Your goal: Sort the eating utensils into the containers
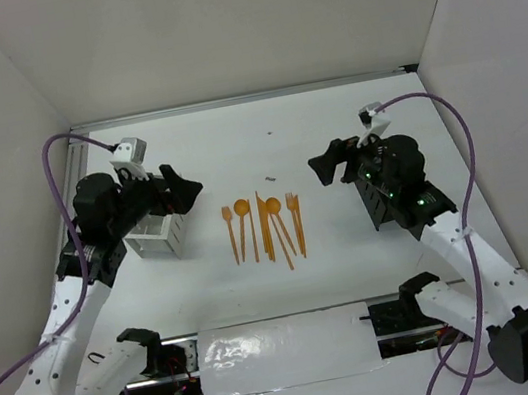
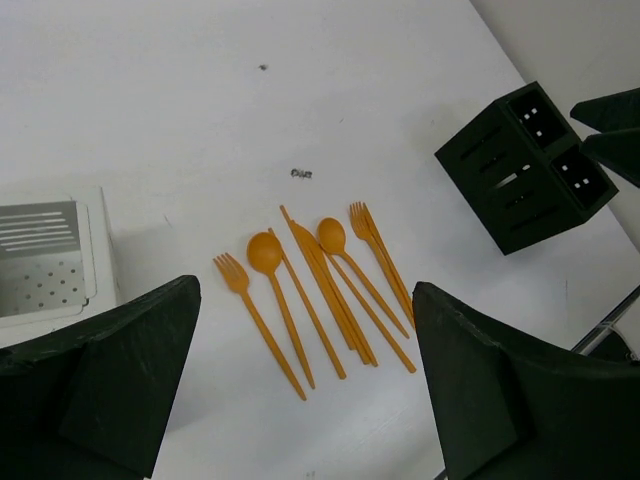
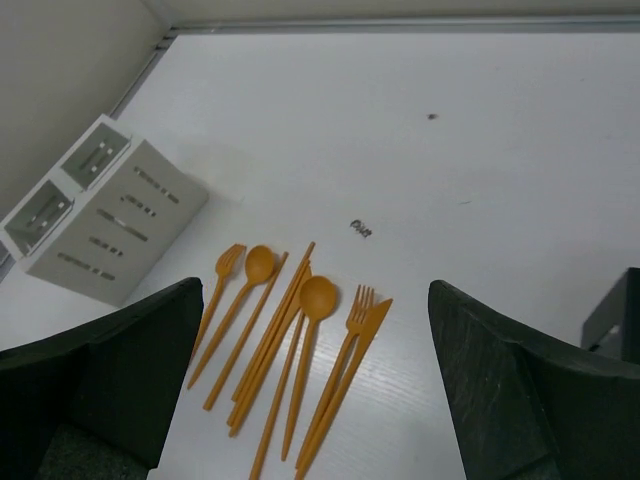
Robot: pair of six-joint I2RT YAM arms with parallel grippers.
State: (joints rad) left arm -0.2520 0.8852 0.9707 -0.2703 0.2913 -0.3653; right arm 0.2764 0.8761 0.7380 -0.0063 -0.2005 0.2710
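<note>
Spread wide, the jaws of the left gripper [image 1: 182, 193] and the right gripper [image 1: 328, 166] hang above the table [image 1: 356, 263], facing each other across its middle; each wrist view shows its own dark fingers [image 2: 110, 390] far apart at the frame's lower corners. Between the two, the orange eating utensils [image 1: 264, 226] lie flat on the white surface in one loose row, roughly parallel, bowls and tines pointing to the far side. A fork [image 2: 232, 268] lies at the left end with a spoon [image 2: 265, 252] beside it, slim straight pieces overlap in the middle, and a second spoon [image 2: 331, 235] and a second fork [image 2: 362, 215] lie toward the right. The white caddy [image 1: 159, 237] stands upright well left of the row, just under the left arm's wrist. The black caddy [image 2: 520, 175] stands upright well to the right, its slotted wall turned toward the utensils. A small dark mark [image 2: 301, 174] sits on the tabletop just beyond the row, and a speck [image 2: 263, 68] lies farther back. Plain pale walls [image 1: 215, 23] close in the far side and both flanks, a metal rail [image 1: 237, 98] runs along the far edge, and a glossy white strip [image 1: 285, 351] lies at the near edge between the bases. A purple cable [image 1: 61, 181] loops over each arm.
</note>
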